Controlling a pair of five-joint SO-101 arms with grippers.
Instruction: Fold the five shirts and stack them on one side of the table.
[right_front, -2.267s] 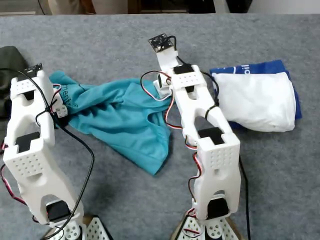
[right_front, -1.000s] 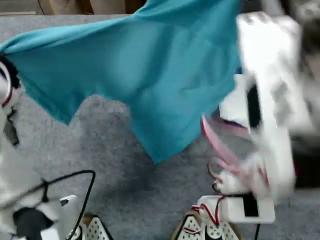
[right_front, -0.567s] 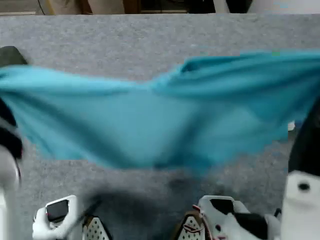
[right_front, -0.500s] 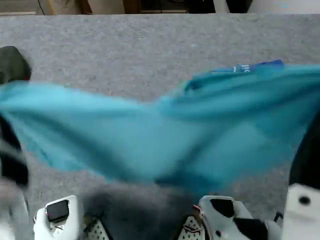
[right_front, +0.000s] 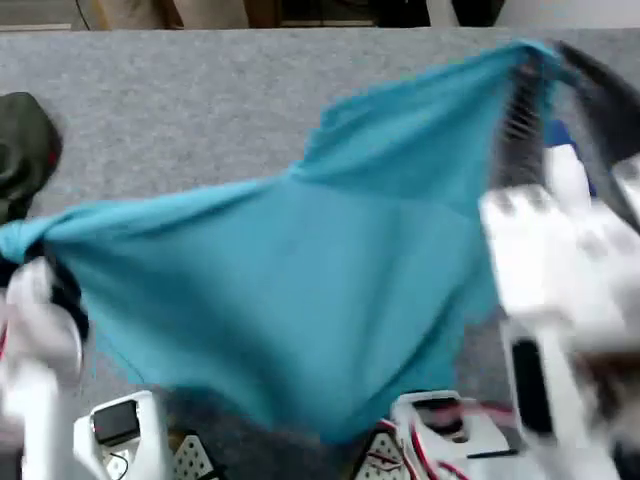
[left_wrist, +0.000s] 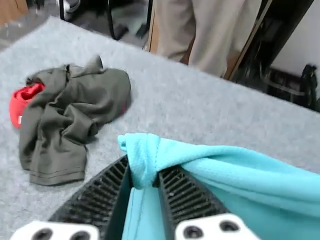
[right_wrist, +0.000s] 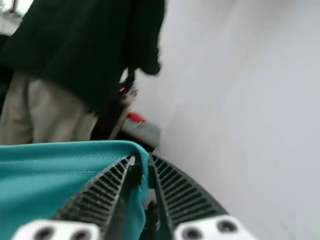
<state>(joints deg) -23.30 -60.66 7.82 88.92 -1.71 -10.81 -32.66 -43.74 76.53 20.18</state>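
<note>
In the high view the teal shirt (right_front: 330, 290) hangs spread in the air above the grey table (right_front: 200, 110). It is stretched from one corner low by the left arm (right_front: 40, 350) to another corner up by the right arm (right_front: 550, 270). A dark olive shirt (right_front: 25, 150) lies on the table at the far left, apart from it. In the left wrist view the left gripper (left_wrist: 143, 169) is pressed together on a bunched corner of the teal shirt (left_wrist: 240, 175), whose cloth pokes out past the jaw tips. Beyond it the olive shirt (left_wrist: 70, 120) lies crumpled on the table (left_wrist: 200, 105), with a red cloth (left_wrist: 22, 102) touching its edge. In the right wrist view the right gripper (right_wrist: 141, 162) pinches the hemmed edge of the teal shirt (right_wrist: 55, 175), which runs off to one side of the jaws.
</note>
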